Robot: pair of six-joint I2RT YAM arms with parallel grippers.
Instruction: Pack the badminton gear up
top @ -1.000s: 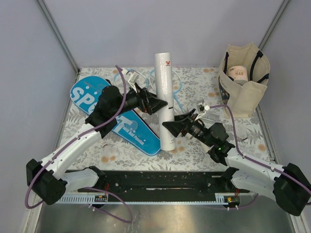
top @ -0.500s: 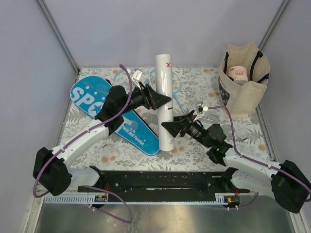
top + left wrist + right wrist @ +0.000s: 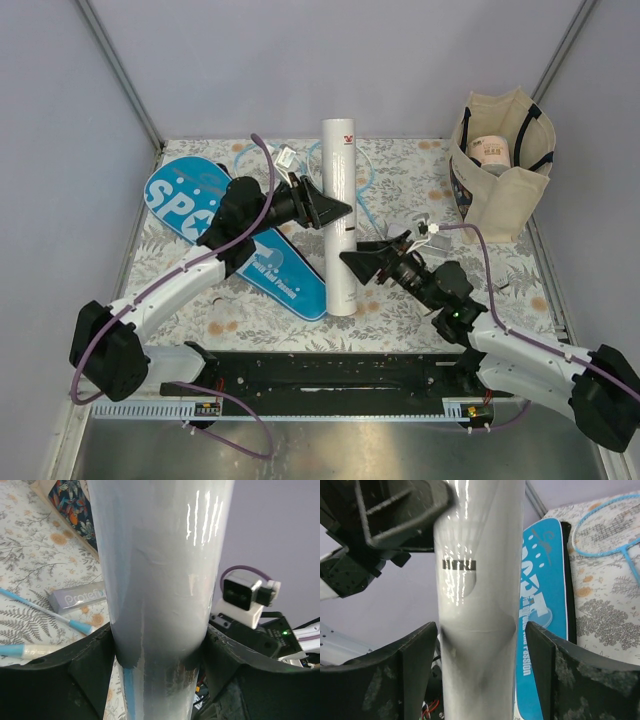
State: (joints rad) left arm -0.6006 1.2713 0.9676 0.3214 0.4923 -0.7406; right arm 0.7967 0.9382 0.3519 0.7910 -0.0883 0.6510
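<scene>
Task item: white tube (image 3: 338, 165). It was a long, glossy, plain cylinder with a small red mark near its top end. A small black barcode-type mark sat on the side facing the right wrist cam. It stood roughly upright about mid-table, lower end just right of the blue cover (image 3: 285, 277)'s near tip. Couldn't tell whether the base sat on the table (image 3: 420, 170) or hung just off it.

The left gripper (image 3: 338, 209) was on it from the left, higher up. Its fingers (image 3: 87, 677) pressed both sides of the tube, so it was clamped on it. The right gripper (image 3: 352, 262) was on it from the right, lower down. Its jaws straddled the tube but were slack, with a gap showing at one finger, so no grip.

The cover was racket-shaped with white lettering. It lay flat left of the tube, running from far-left toward near-centre, partly under the left arm. Whether anything was inside it was not visible.

The rackets (image 3: 607, 527) had light-blue frames and lay flat on the far side of the table behind the tube.

The beige tote (image 3: 510, 205) had black handles and stood open at the far right, well apart from the tube. One pale cylindrical item (image 3: 490, 150) sat inside it, label unreadable.

A small grey box (image 3: 80, 597) lettered "Protefix" lay on the floral table near a racket shaft.
</scene>
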